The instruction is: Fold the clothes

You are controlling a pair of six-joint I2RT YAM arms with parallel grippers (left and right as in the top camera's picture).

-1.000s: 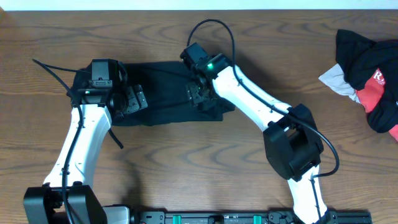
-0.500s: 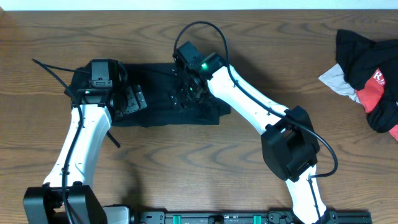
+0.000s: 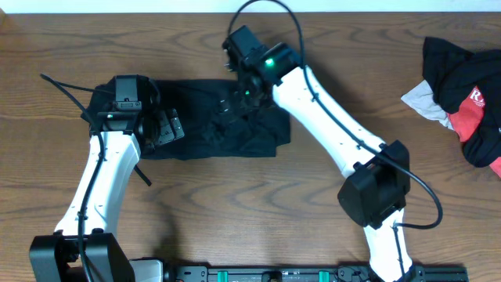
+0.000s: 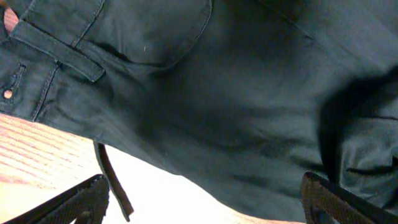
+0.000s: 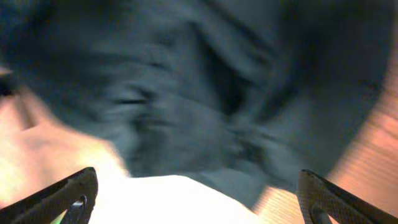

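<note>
From my overhead feed, the black trousers (image 3: 258, 139) lie flat and bunched on the wooden table (image 3: 235, 211), a little toward 11 o'clock from its middle, long side running 9 to 3. At their 9 o'clock end a thin black cord (image 3: 145, 174) trails onto the wood toward 5 o'clock.

Well apart, at the table's 3 o'clock edge, sits a black-and-red top (image 3: 463, 86) with white lettering. A small pale grey cloth (image 3: 423, 100) peeks out from its 9 o'clock side, touching it.

My view is partly blocked. The left gripper (image 3: 166, 125) hangs over the 9 o'clock end of the trousers and hides the waist there. The right gripper (image 3: 235, 103) and its white forearm cross the 12 to 3 o'clock part of them.

On the left wrist feed I see both fingers (image 4: 79, 200) far apart at the bottom corners, jaws spread wide and holding nothing, with a belt loop and pocket seam below. The right wrist feed is blurred, but its fingers (image 5: 62, 194) also sit wide apart, jaws spread over rumpled black fabric with nothing pinched.

Count: 2 arms, 2 grippers, 1 pair of trousers, 1 top, 1 grey cloth
</note>
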